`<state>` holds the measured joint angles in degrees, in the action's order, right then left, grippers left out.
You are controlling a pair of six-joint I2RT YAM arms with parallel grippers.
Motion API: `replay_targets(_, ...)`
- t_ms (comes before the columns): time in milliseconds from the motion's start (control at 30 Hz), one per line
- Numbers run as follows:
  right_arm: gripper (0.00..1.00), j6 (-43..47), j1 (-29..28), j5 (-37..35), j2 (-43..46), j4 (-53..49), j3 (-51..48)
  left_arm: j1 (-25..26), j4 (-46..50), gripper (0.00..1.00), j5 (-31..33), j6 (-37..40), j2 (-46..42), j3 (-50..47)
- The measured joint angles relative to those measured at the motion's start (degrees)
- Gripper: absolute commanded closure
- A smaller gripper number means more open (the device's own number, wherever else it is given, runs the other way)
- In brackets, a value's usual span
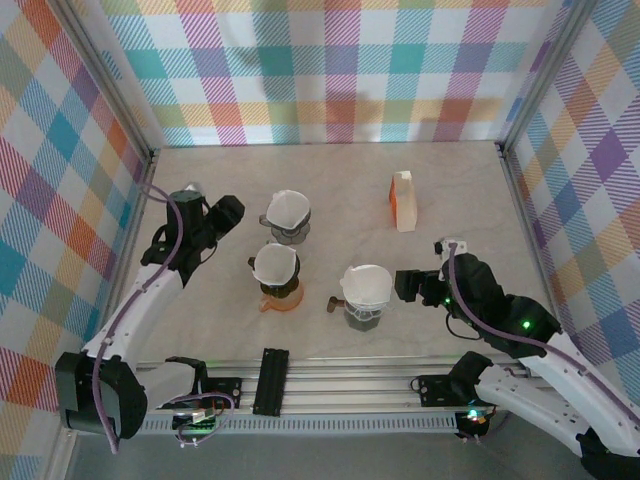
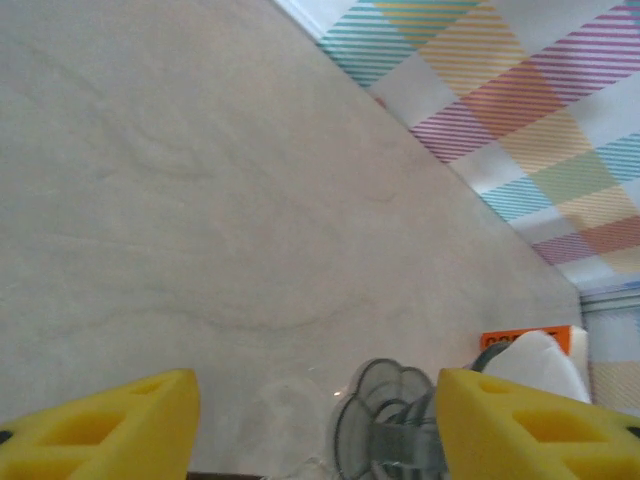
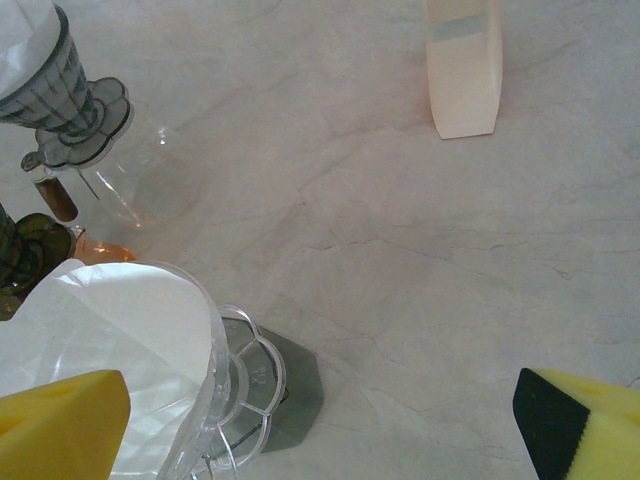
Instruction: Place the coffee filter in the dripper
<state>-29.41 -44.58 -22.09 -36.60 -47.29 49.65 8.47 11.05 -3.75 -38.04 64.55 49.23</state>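
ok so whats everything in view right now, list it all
back dripper: 1, grey, rear centre-left
middle dripper: 1, dark over orange, just in front of the back one
front dripper: 1, clear over dark, table centre
paper filters: 3, white, one in each dripper
filter holder: 1, orange and cream, rear right
table: 1, beige
left gripper: 1, black and yellow, open, left of back dripper
right gripper: 1, black and yellow, open, right of front dripper

Dripper cluster (image 1: 277,270) crowds centre; orange box (image 1: 404,200) stands rear right; table (image 1: 340,165) free behind.
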Motion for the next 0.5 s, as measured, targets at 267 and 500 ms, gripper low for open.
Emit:
replay_targets(267, 0.01, 0.17, 0.0, 0.0, -0.72, 0.94, 0.0, 0.0, 6.95, 0.61, 1.27, -1.95, -2.56, -6.43)
replay_targets(500, 0.01, 0.04, 0.0, -0.2, 1.44, 1.05, -0.39, 0.0, 10.62, 0.43, 0.5, -4.04, -4.57, -15.28)
